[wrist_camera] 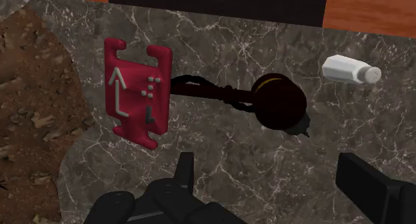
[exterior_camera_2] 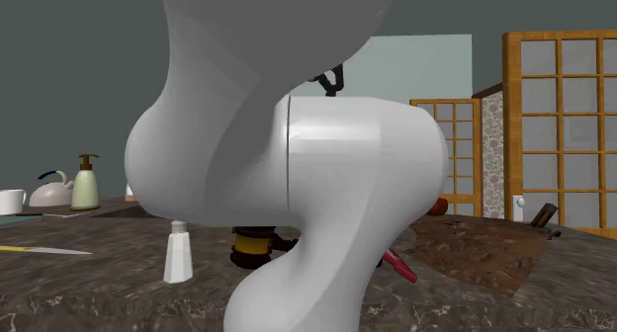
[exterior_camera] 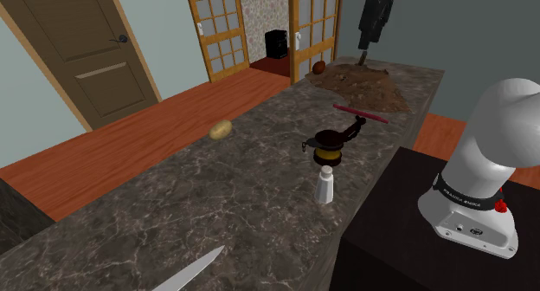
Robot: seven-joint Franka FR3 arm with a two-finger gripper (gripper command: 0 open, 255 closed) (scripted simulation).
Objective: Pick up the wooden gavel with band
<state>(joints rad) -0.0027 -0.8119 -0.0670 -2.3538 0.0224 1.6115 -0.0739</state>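
Gripper [wrist_camera: 273,186] wide open, empty, hovering over worktop [exterior_camera: 173,185]. Gavel [wrist_camera: 279,101] lies flat nr worktop edge by stand, btwn upright shaker [wrist_camera: 350,70] & red tag [wrist_camera: 137,89]; handle reaches tag. Brown dirt heap [wrist_camera: 27,109] beyond tag, twd far corner.

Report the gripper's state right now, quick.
Gripper: open, holding nothing; the gavel lies ahead of it, untouched.

Dark, glossy wooden gavel [wrist_camera: 279,103] on a polished, veined marble counter [wrist_camera: 233,153].
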